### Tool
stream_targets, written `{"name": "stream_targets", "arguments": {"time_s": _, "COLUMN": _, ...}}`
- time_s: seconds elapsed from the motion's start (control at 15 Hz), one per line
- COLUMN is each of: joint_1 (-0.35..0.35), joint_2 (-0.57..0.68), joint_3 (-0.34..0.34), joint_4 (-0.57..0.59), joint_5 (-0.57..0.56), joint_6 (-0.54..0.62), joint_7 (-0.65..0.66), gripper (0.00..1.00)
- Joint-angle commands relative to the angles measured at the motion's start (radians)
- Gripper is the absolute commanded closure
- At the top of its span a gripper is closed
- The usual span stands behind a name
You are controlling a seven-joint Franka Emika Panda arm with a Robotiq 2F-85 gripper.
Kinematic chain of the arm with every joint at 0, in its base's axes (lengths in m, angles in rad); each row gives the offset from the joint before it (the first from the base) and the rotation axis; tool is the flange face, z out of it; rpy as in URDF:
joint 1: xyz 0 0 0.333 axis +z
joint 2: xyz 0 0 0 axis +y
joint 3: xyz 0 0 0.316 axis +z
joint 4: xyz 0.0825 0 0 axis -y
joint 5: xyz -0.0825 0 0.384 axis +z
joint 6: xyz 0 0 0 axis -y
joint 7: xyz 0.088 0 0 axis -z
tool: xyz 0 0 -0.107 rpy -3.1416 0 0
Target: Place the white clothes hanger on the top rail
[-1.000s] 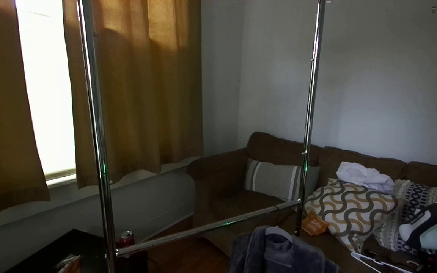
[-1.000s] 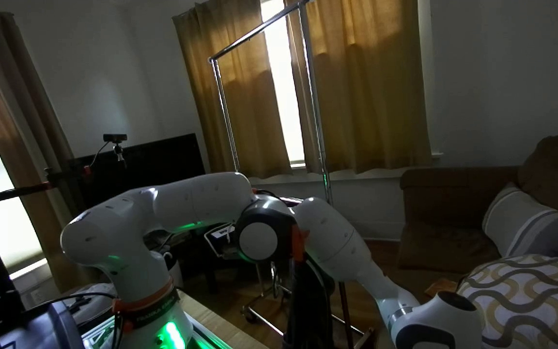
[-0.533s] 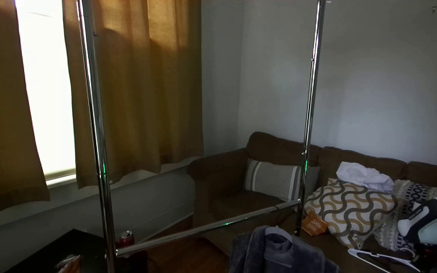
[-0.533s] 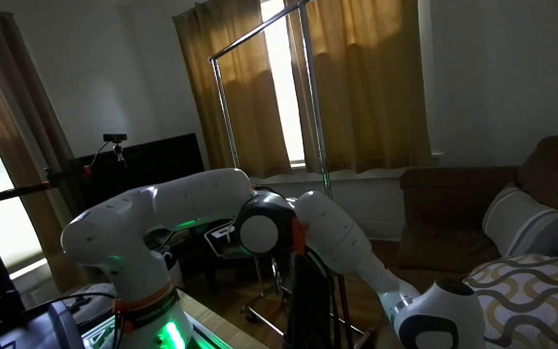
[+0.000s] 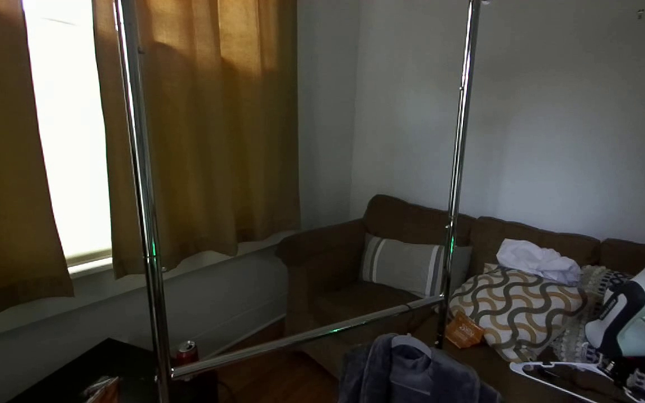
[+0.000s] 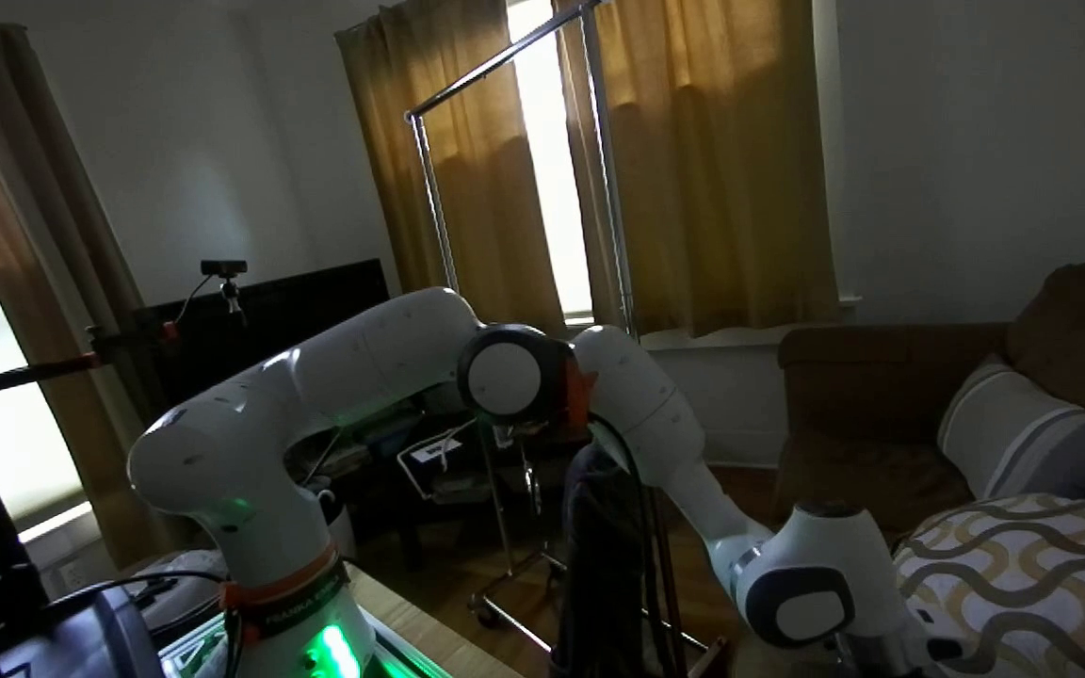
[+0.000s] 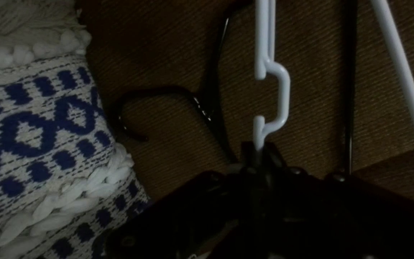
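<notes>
The white clothes hanger [image 5: 571, 365] is at the lower right in an exterior view, above the brown sofa seat. In the wrist view its notched white bar [image 7: 283, 93] runs down into my gripper [image 7: 259, 153], whose dark fingertips are closed on it. A second white bar of it passes at the right of that view. Its hook cannot be made out. My gripper [image 5: 616, 366] also shows dark in an exterior view. The top rail [image 6: 505, 56] is the chrome bar high on the rack; it is out of frame in the view that shows the hanger.
A black hanger [image 7: 212, 93] lies on the sofa below my gripper. A blue-white pillow [image 7: 31, 136] is beside it. The rack has chrome posts [image 5: 457, 151] and a lower bar [image 5: 311, 334]. A dark grey garment [image 5: 412, 378] hangs near it. An orange packet [image 5: 464, 330] lies on the sofa.
My arm's elbow has risen and its hand has tilted and moved up. The white hanger has moved up with the gripper and turned a little. The rack and garment have not moved.
</notes>
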Motion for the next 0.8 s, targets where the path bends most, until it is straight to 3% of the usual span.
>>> {"name": "stream_targets", "arguments": {"time_s": 0.0, "joint_1": 0.090, "joint_2": -0.133, "joint_3": -0.071, "joint_4": -0.244, "joint_5": -0.023, "joint_6": 0.174, "joint_7": 0.025, "gripper": 0.98}}
{"name": "stream_targets", "arguments": {"time_s": 0.47, "joint_1": 0.148, "joint_2": -0.307, "joint_3": -0.121, "joint_4": -0.584, "joint_5": -0.148, "joint_6": 0.578, "joint_7": 0.100, "gripper": 0.98}}
{"name": "stream_targets", "arguments": {"time_s": 0.73, "joint_1": 0.112, "joint_2": -0.401, "joint_3": -0.105, "joint_4": -0.737, "joint_5": -0.252, "joint_6": 0.711, "joint_7": 0.079, "gripper": 0.98}}
